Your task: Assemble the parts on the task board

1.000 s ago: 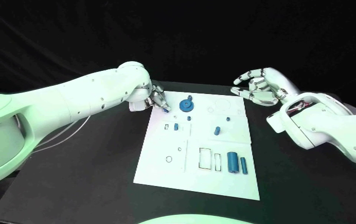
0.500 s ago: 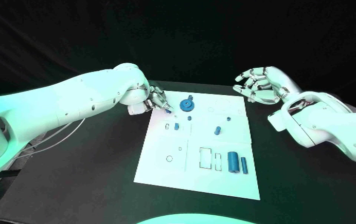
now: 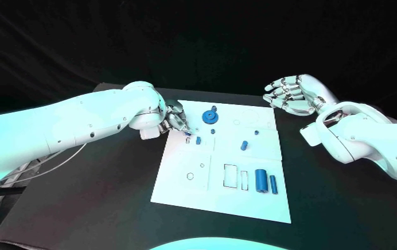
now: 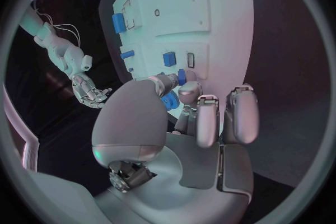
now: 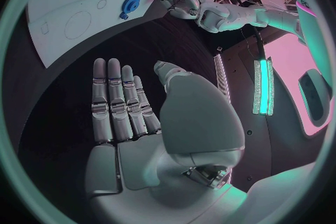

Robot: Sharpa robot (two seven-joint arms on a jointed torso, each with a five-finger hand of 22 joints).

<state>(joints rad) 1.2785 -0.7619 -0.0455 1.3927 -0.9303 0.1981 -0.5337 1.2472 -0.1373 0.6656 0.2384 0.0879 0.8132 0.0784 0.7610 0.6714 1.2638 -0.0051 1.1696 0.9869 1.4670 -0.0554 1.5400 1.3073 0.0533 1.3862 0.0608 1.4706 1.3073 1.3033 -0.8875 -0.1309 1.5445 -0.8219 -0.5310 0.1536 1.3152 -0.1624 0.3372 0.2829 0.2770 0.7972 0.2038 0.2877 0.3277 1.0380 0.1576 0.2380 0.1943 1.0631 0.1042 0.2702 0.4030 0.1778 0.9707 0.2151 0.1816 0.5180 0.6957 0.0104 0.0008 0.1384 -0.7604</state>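
We judge the left hand [image 3: 174, 119], fingers curled with a small blue block held, may nudge the gear [image 3: 209, 116] beside it off the board [image 3: 217, 201]; right hand [image 3: 294, 96] spread, idle.

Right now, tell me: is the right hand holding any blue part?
No. In the right wrist view the right hand is flat with fingers extended over the black table, nothing in it, off the task board.

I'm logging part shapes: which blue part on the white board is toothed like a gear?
The round blue gear at the board's far edge, just right of the left robot hand. It is the widest part and has a toothed rim; the others are plain cylinders and small blocks.
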